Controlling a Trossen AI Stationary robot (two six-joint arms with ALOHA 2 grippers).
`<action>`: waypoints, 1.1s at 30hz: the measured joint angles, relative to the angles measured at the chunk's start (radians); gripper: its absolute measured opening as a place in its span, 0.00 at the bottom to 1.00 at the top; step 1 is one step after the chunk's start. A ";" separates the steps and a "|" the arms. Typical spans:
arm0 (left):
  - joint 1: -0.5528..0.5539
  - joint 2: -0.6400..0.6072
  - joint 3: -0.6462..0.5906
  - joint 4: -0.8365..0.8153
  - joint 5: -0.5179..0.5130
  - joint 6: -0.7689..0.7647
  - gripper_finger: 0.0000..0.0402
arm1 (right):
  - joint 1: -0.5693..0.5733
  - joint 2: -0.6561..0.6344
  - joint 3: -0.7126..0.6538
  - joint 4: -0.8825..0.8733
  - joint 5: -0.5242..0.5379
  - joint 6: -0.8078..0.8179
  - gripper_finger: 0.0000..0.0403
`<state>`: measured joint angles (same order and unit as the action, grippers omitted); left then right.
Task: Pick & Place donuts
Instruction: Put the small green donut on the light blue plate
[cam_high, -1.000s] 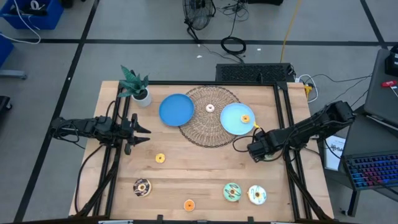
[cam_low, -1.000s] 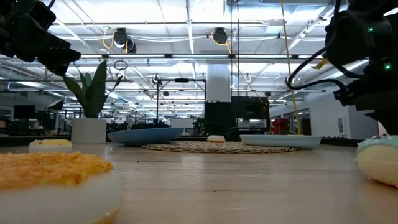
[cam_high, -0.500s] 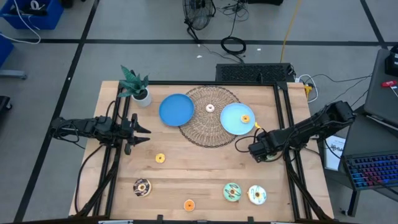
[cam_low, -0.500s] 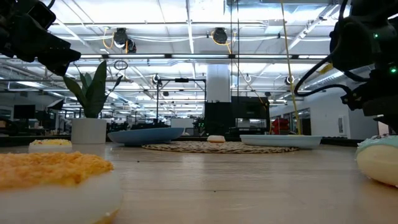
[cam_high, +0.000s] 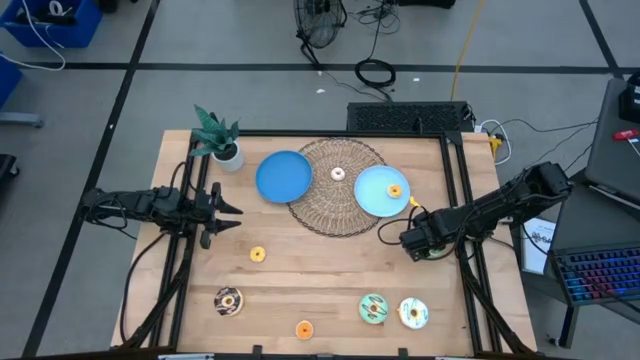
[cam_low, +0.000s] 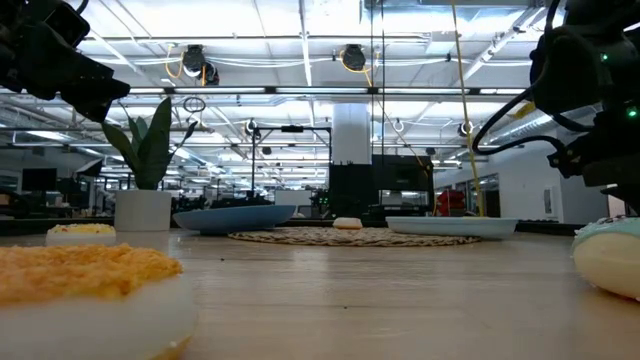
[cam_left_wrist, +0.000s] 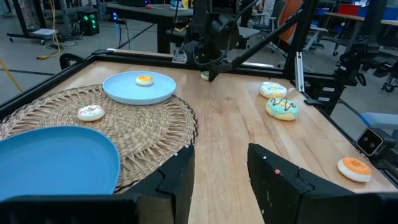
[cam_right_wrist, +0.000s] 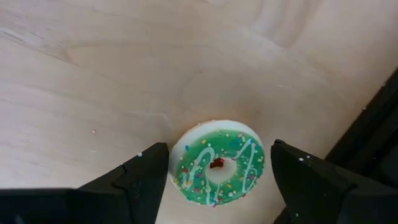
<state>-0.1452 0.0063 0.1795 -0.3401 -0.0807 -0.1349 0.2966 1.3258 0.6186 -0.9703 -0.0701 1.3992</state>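
A tiny green donut with sprinkles lies flat on the wood near the table's right edge. My right gripper hangs over it, open, with one finger on either side and a gap to each. From the left wrist view the same donut shows under that gripper. My left gripper waits open at the table's left side, pointing right. An orange donut sits on the light blue plate. A pinkish one rests on the wicker mat.
A darker blue plate overlaps the mat's left side, and a potted plant stands at the far left corner. Toward the near edge lie a yellow donut, a chocolate one, an orange one, a green-frosted one and a white one.
My right gripper has shifted a little toward the table's right edge and has stood still for the last half second. The donuts have kept their places.
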 joint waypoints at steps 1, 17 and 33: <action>0.000 0.000 0.000 0.000 0.000 0.000 0.37 | 0.000 0.000 0.000 0.001 -0.006 -0.002 0.63; 0.000 0.000 0.000 0.000 0.000 0.000 0.37 | 0.000 0.000 -0.003 0.181 -0.008 -0.155 0.48; 0.000 0.000 0.000 0.000 0.000 0.000 0.37 | 0.000 -0.152 -0.002 0.437 0.068 -0.281 0.48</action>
<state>-0.1453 0.0063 0.1795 -0.3401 -0.0803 -0.1349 0.2966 1.1736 0.6164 -0.5331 -0.0020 1.1184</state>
